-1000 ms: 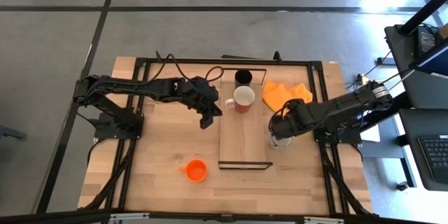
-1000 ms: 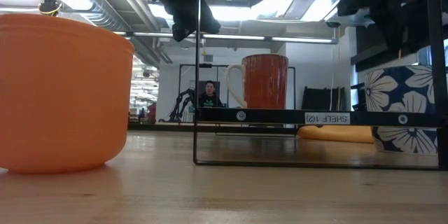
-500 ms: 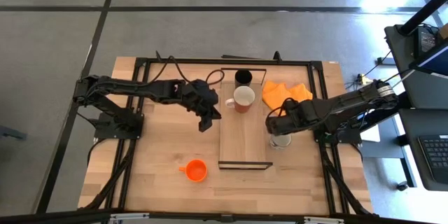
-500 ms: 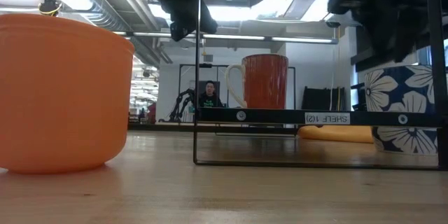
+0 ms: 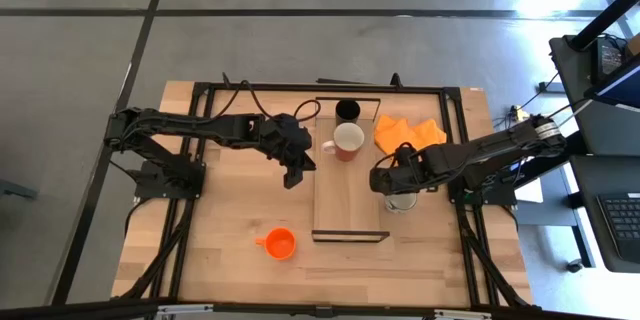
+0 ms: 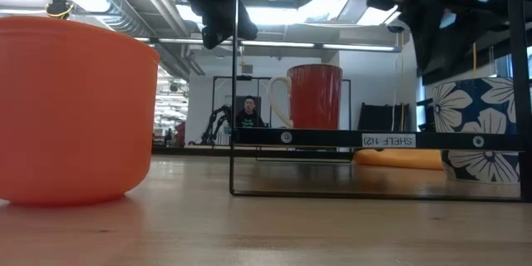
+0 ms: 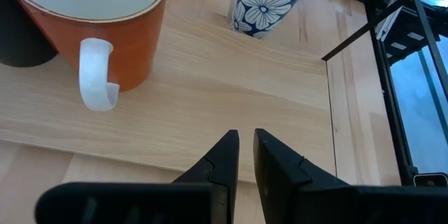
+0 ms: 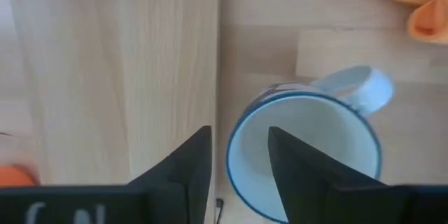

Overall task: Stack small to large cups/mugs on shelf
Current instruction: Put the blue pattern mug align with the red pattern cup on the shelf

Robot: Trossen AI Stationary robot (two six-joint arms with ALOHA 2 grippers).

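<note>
The shelf (image 5: 349,195) runs its long axis near to far down the middle of the table (image 5: 230,220). At its far end sits the black tumbler (image 5: 347,110), and just nearer stands the orange-walled mug (image 5: 348,140), upright, its white handle pointing left. The floral mug (image 5: 401,200) stands upright just right of the shelf; the right wrist view shows its handle, hidden from above by the arm. The right gripper (image 8: 238,155) hovers over its rim, fingers spread, grasping nothing. The left gripper (image 7: 244,155) waits left of the shelf, fingers nearly together, empty. The orange cup (image 5: 280,244) stands near-left, with its handle pointing left.
</note>
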